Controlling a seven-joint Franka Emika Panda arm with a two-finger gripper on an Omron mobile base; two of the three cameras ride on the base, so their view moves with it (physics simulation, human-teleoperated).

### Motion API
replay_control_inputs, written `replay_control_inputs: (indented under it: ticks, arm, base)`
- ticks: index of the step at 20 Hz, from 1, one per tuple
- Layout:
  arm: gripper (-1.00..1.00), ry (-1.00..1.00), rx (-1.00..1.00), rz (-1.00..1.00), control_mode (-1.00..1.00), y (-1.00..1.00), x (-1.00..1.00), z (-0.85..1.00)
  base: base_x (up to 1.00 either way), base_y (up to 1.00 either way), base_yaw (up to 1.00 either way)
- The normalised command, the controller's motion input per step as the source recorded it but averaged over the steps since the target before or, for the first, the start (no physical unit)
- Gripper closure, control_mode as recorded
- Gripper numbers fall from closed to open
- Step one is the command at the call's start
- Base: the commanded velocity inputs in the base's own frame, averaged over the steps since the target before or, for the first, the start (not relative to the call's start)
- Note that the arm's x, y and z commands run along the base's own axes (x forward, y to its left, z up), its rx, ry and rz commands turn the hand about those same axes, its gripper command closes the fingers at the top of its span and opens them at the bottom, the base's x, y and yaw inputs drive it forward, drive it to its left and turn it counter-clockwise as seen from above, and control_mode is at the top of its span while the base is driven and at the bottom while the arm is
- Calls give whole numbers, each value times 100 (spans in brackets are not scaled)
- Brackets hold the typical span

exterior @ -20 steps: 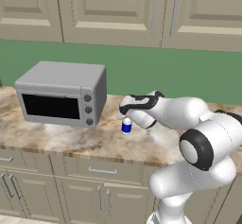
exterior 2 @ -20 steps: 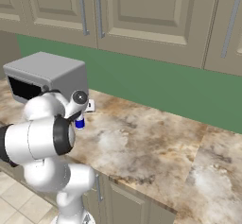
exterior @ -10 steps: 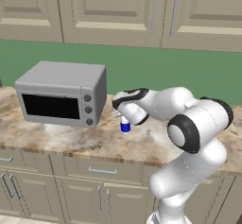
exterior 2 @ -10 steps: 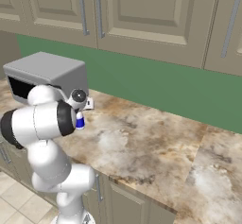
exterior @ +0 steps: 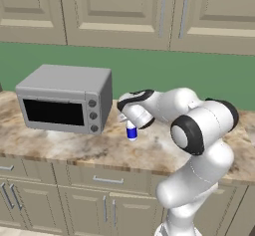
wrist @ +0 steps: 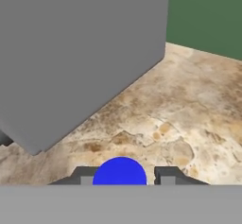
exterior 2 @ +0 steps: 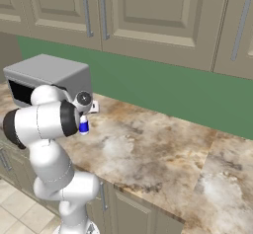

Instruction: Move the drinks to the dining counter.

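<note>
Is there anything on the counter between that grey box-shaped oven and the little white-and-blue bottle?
Nothing: in the left base view, bare marbled counter separates the grey toaster oven from the small white-and-blue bottle, which sits under the hand.

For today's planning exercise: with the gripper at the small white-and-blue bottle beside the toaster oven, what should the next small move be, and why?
Probably close on the white-and-blue bottle and lift it straight up. The gripper has one fingertip on each side of the bottle, which stands on the marbled counter close to the toaster oven.
</note>
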Motion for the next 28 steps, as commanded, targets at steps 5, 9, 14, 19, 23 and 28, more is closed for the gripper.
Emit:
replay_control_inputs:
  ticks: [5, 9, 14, 19, 23, 28]
  arm:
    - [100, -5, 0, 0, -100, 0, -32, 5]
    - [100, -7, 0, 0, -100, 0, -53, 35]
    - [100, 0, 0, 0, -100, 0, -29, 63]
    - [100, 3, 0, 0, -100, -5, -26, 53]
    - [100, 1, 0, 0, -100, -1, -29, 29]
    - [100, -1, 0, 0, -100, -4, -35, 29]
  base:
    - [0, 0, 0]
    - [0, 0, 0]
    - [0, 0, 0]
    - [0, 0, 0]
    - [0, 0, 0]
    - [0, 0, 0]
